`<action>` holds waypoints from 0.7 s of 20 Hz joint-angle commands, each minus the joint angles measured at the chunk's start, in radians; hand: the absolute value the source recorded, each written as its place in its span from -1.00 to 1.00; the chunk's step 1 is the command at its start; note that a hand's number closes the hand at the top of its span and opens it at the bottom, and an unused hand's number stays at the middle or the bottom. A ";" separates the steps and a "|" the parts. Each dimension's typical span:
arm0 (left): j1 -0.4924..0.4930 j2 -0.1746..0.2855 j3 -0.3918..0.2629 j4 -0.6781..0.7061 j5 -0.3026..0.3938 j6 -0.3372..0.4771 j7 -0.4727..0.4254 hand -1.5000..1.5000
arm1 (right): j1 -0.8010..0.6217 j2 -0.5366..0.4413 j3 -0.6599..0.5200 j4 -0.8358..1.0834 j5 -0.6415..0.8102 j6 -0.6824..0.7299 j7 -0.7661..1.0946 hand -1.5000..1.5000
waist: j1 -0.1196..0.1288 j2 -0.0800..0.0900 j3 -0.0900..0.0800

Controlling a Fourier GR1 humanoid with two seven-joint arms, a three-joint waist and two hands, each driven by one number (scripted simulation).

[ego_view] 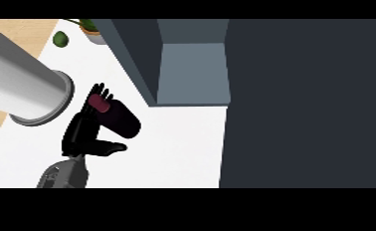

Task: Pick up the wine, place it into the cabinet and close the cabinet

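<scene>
Right now only 1 hand shows, the left hand (82, 131). It is black and sits low and to the left of the cabinet (136, 56). Its grey arm comes up from the bottom edge. The fingers (100, 91) point up and look mostly straight, and the thumb sticks out wide toward the cabinet.

The wine (121, 118) is a dark bottle with a dark red top. It is on the white bench (176, 145), outside the cabinet and near its front corner. It sits just beside the hand on the cabinet's side, above the thumb. The red top is right at the fingers, but I cannot tell if they touch it.

The cabinet is dark grey and stands open, with a lighter blue-grey inside (192, 70). A big dark panel (301, 105) fills the whole side to the right of the opening. Far left of the cabinet is a big grey round tube (29, 90). Up past the cabinet's left side are a small green fruit (60, 38), a plant in a pot (92, 30) and a strip of wood (22, 28).
</scene>
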 commanded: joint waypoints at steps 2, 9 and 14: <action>0.007 -0.007 -0.009 0.075 -0.028 -0.008 -0.072 -1.00 | 0.040 0.029 0.075 -0.180 -0.016 -0.033 0.088 -1.00 | 0.003 -0.001 0.000; -0.090 0.025 0.028 0.193 -0.003 -0.040 -0.079 -1.00 | 0.049 -0.004 -0.005 -0.187 -0.074 -0.003 0.082 -1.00 | -0.003 0.000 0.000; -0.091 0.002 0.020 0.248 -0.013 -0.046 -0.135 -1.00 | 0.030 -0.020 -0.075 -0.156 -0.139 0.015 0.070 -1.00 | -0.001 0.000 0.000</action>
